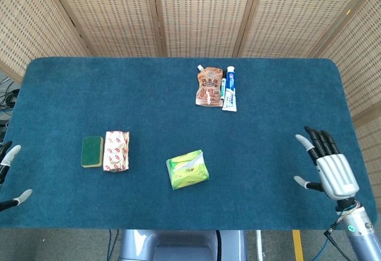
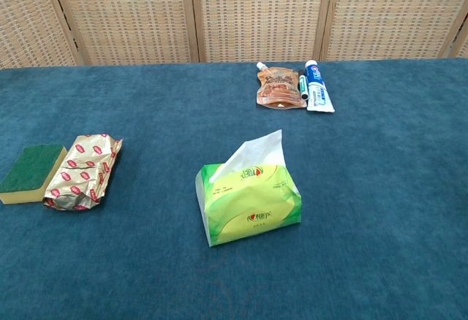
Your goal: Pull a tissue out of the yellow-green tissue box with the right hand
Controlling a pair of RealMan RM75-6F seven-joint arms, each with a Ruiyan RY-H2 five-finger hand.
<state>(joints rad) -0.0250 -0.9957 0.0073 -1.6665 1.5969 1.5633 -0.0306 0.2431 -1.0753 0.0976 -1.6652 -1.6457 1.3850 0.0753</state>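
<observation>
The yellow-green tissue box point(image 1: 188, 169) point(image 2: 248, 204) lies near the front middle of the blue table. A white tissue point(image 2: 256, 149) sticks up from its top slot. My right hand point(image 1: 326, 165) hovers over the table's front right part, well to the right of the box, fingers spread and holding nothing. My left hand point(image 1: 8, 174) shows only as fingertips at the far left edge of the head view, over the table's left edge, apart and empty. Neither hand appears in the chest view.
A green sponge point(image 1: 91, 152) and a red-patterned foil packet point(image 1: 116, 151) lie side by side at the left. At the back, a brown spouted pouch point(image 1: 208, 86) and a toothpaste tube point(image 1: 230, 88) lie together. Woven screens stand behind the table point(image 1: 268, 130).
</observation>
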